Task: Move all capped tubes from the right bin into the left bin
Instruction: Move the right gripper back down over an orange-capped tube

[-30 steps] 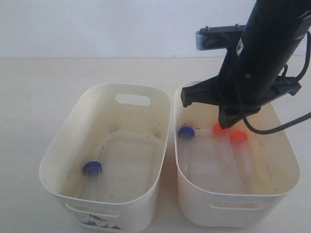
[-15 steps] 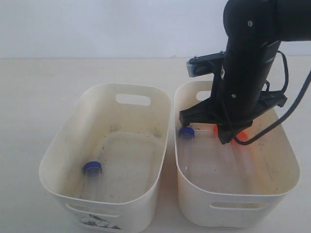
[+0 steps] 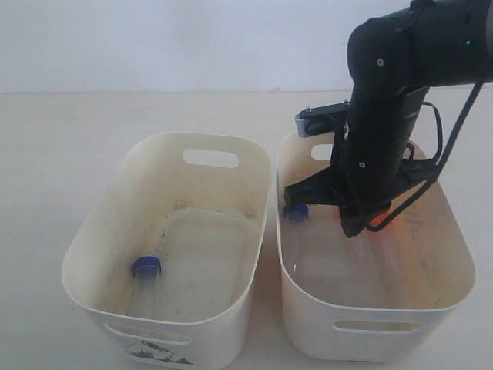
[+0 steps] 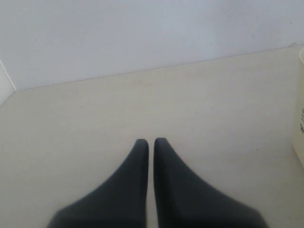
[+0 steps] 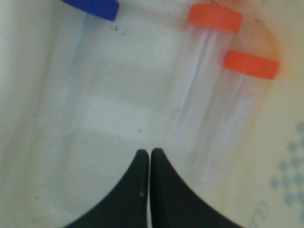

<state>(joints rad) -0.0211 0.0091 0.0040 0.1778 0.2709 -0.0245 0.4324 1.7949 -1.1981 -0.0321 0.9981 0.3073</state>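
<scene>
Bright, even, diffuse light; shadows faint, soft-edged. Exterior view hazy, washed out. Right wrist view: tubes (image 5: pixel 197 71) blurred, right pincer (image 5: pixel 150 154) soft. Left wrist view: left pincer (image 4: pixel 150 142) base defocused, counter (image 4: pixel 142 95) pale, low-contrast.

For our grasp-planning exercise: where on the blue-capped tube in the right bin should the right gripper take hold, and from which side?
Grip the blue-capped tube mid-barrel, from above, jaws across its width. It lies flat on the right bin floor, apart from the two orange-capped tubes, but its left side is close to the bin wall. The right gripper is shut and must open first.
</scene>
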